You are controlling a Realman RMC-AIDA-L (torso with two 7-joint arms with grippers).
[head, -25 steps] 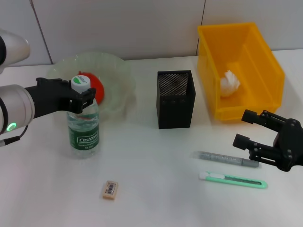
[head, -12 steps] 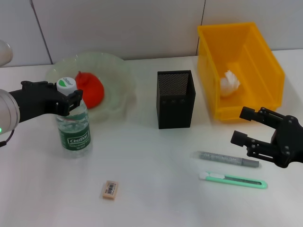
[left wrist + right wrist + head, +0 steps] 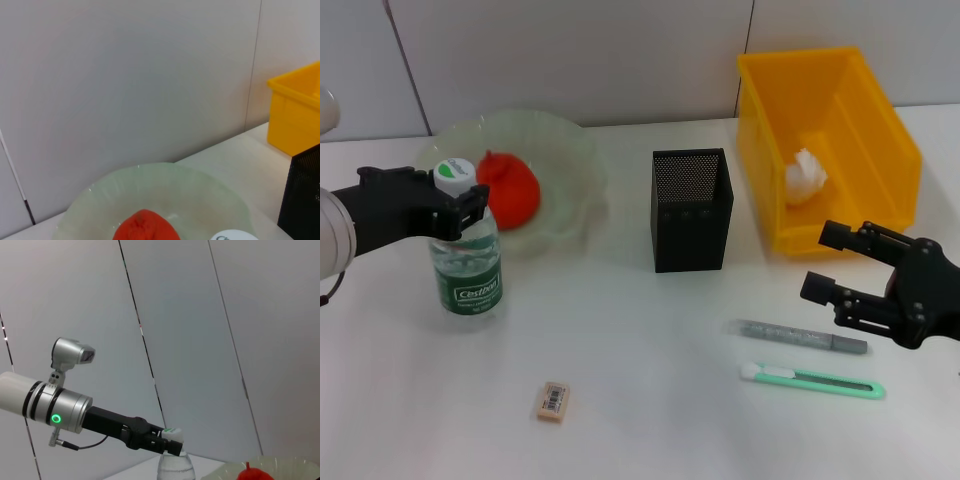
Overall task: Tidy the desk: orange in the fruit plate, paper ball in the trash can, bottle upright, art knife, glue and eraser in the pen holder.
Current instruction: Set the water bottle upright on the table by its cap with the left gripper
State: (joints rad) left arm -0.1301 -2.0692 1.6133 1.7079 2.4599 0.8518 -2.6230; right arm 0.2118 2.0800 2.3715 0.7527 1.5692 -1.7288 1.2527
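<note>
Bottle (image 3: 466, 260) | clear ribbed plastic, upright | left gripper (image 3: 455, 209) jaws clenched on cap | right gripper (image 3: 840, 268) jaws released

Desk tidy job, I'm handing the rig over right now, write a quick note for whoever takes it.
Left gripper: shut on the neck of the clear plastic water bottle, which stands upright on the white table in front of the plate.
Right gripper: open, holding nothing, hovering just behind the grey glue stick.
Done: orange in the pale green glass fruit plate; white paper ball in the yellow bin; bottle upright.
Left: release the bottle; glue stick, mint green art knife and small beige eraser all lie on the table and go in the black mesh pen holder.
</note>
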